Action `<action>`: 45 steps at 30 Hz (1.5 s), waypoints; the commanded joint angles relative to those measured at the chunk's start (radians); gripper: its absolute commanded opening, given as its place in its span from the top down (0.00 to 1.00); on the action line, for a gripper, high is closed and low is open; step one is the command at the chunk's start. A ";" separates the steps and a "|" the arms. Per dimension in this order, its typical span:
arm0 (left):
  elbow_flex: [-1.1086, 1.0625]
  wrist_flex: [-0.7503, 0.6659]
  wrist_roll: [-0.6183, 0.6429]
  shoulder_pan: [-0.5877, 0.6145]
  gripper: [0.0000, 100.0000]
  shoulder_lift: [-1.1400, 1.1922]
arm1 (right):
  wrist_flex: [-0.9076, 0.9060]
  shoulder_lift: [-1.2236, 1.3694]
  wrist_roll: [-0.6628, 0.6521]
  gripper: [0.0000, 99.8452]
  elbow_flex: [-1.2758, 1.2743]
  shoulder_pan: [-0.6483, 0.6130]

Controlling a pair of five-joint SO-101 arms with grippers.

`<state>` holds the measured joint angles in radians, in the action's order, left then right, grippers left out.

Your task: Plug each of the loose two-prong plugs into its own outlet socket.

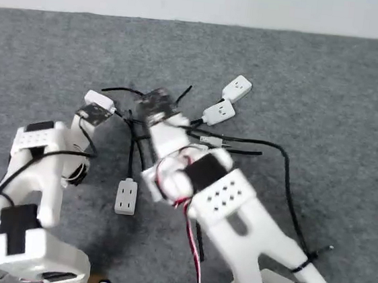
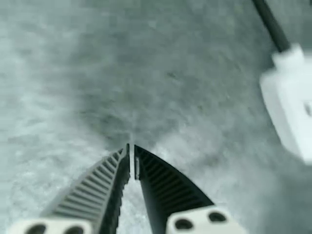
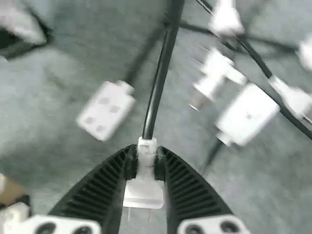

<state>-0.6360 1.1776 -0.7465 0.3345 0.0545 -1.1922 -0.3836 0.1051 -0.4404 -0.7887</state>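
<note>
My right gripper (image 3: 143, 161) is shut on a white two-prong plug (image 3: 144, 187). The plug's black cable (image 3: 161, 73) runs away from the fingers and its prongs point back toward the wrist. In the high view this gripper (image 1: 156, 103) hangs over a tangle of black cables at mid-table. A white outlet socket (image 3: 106, 109) lies beyond the fingers, and another socket (image 3: 247, 114) and a loose plug (image 3: 212, 80) lie off to one side. My left gripper (image 2: 130, 147) is shut on nothing, just above the carpet. It is beside a white socket (image 2: 292, 97) (image 1: 99, 98).
Two more white sockets (image 1: 237, 88) (image 1: 219, 111) lie behind the right arm, and another socket (image 1: 126, 196) sits between the arms. A loose plug (image 1: 209, 141) rests among the black cables (image 1: 286, 179). The grey carpet (image 1: 342, 97) stretches off to the right.
</note>
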 commanded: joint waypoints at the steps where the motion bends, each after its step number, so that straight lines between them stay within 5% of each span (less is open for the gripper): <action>1: 0.025 0.089 -0.201 -0.032 0.99 -0.017 | 0.110 -0.038 0.069 0.99 -0.008 -0.053; 7: -0.053 0.075 -0.284 -0.057 0.99 -0.097 | 0.288 -0.050 0.091 0.99 -0.163 -0.102; 16: -0.061 0.077 -0.299 -0.058 0.99 -0.097 | 0.306 -0.171 0.091 0.99 -0.221 -0.111; 33: -0.317 -0.023 -0.400 -0.106 0.99 -0.362 | 0.469 -0.018 0.144 0.99 -0.244 -0.091; 45: -0.323 -0.350 0.256 0.032 0.99 -0.413 | 0.631 0.087 0.233 0.99 -0.295 -0.067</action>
<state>-0.9567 0.9260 -0.6713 0.3084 -0.2954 -0.6091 -0.3207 0.3245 -0.7503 -0.8715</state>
